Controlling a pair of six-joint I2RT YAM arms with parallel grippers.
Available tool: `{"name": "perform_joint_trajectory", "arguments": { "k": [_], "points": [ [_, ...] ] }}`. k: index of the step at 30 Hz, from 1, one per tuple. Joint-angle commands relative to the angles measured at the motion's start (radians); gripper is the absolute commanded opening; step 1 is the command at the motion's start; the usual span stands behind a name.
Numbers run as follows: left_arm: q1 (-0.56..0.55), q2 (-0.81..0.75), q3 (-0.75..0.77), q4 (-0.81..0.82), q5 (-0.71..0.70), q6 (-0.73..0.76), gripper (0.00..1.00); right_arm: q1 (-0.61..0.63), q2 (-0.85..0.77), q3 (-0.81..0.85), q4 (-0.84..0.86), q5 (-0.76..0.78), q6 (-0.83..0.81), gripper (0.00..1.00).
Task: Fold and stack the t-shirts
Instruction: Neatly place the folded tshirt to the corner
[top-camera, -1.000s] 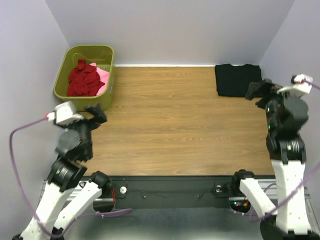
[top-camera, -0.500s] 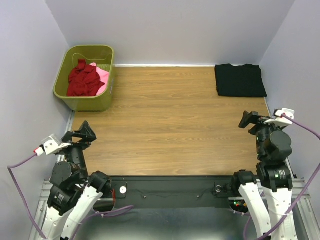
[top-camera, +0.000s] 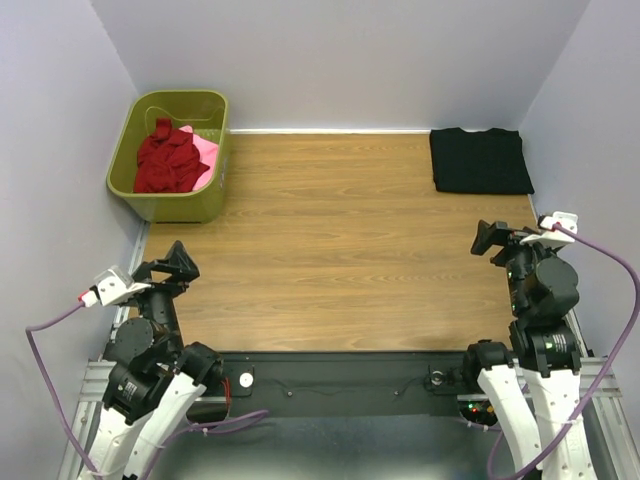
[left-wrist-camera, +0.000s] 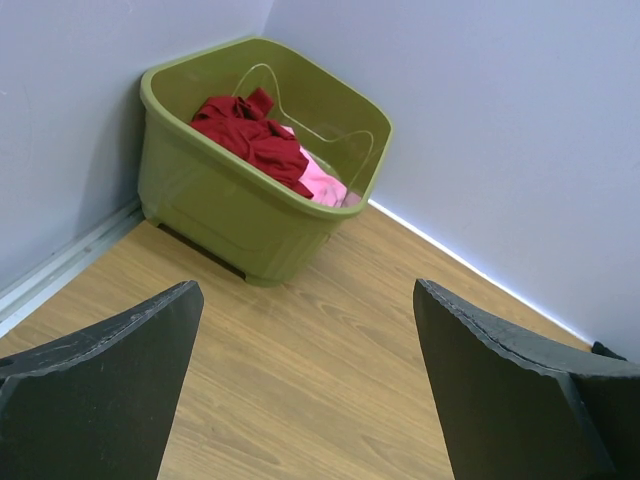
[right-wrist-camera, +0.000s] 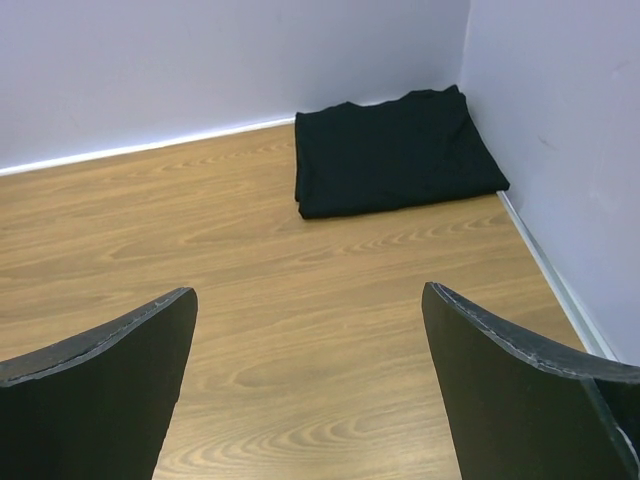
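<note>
A folded black t-shirt (top-camera: 480, 160) lies at the table's far right corner; it also shows in the right wrist view (right-wrist-camera: 395, 150). A crumpled dark red t-shirt (top-camera: 165, 158) and a pink t-shirt (top-camera: 204, 150) lie in the olive-green basket (top-camera: 160, 203) at the far left; the left wrist view shows the red one (left-wrist-camera: 250, 135) and the pink one (left-wrist-camera: 322, 182). My left gripper (top-camera: 172, 266) is open and empty near the table's left front. My right gripper (top-camera: 490, 238) is open and empty at the right front, well short of the black shirt.
The wooden table (top-camera: 340, 240) is boxed in by lavender walls on the left, back and right. The basket (left-wrist-camera: 240, 215) stands in the far left corner. A black rail with the arm bases (top-camera: 340, 380) runs along the near edge.
Both arms have pulled back from the far corners toward the table's near edge and lowered; since half a second ago they have barely shifted. The shirts have not moved.
</note>
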Motion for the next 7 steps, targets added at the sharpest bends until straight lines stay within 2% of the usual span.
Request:
{"name": "perform_joint_trajectory", "arguments": {
  "k": [1, 7],
  "points": [
    [0.005, -0.006, -0.007, 0.067, -0.017, 0.004, 0.99, 0.004, -0.009, -0.025, 0.062, -0.011, -0.003, 1.00],
    [0.005, -0.006, -0.016, 0.081, -0.014, 0.014, 0.99, 0.003, 0.026, -0.019, 0.095, 0.000, 0.000, 1.00]
  ]
}}
